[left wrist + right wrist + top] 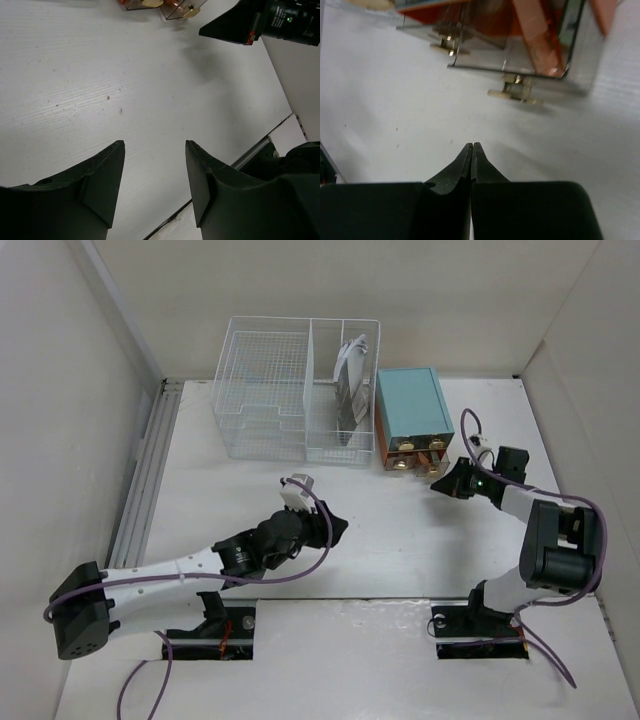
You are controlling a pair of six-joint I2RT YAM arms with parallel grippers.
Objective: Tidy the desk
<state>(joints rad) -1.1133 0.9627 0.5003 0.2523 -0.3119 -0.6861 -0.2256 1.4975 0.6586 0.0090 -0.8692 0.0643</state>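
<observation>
The desk (400,540) is a large white tabletop walled by pale panels. My left gripper (338,528) hovers over its middle, open and empty; in the left wrist view (155,145) only bare white surface lies between its fingers. My right gripper (440,486) is shut and empty, just in front of the teal-topped drawer box (412,405). In the right wrist view (472,145) the tips meet a short way from the box's clear drawers with brass knobs (515,90).
A white wire basket (290,390) stands at the back, left of the drawer box, with grey and white papers (350,390) in its right compartment. My right gripper also shows in the left wrist view (235,25).
</observation>
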